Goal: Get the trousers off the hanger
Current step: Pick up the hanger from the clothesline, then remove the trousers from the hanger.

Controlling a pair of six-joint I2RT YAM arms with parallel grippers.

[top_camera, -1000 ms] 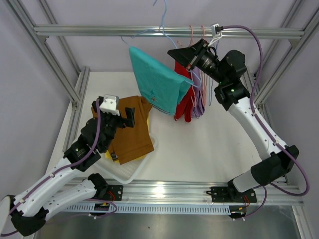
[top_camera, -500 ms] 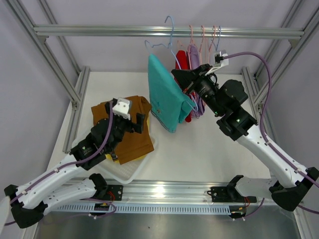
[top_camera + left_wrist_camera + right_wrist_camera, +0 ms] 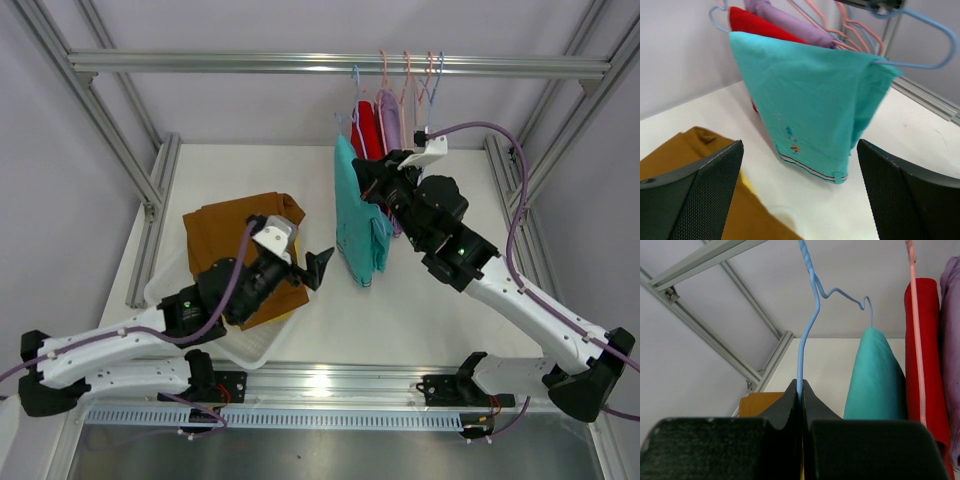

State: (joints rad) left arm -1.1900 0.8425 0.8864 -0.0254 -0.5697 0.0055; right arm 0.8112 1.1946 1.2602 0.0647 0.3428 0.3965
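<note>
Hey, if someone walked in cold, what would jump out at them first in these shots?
The teal trousers draped over a blue hanger at the centre of the scene, with the right claw shut on its wire. Next, the left claw, open and facing them, beside brown trousers in the left tray.

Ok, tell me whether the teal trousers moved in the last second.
Yes. The teal trousers shifted right against the overhead rail, with the right gripper clamping their blue hanger.

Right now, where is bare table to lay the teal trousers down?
Bare table lies between the teal trousers and the near rail, right of the tray; also behind the tray, far left. Crowded: the tray, under brown trousers, and beneath the hung red trousers.
</note>
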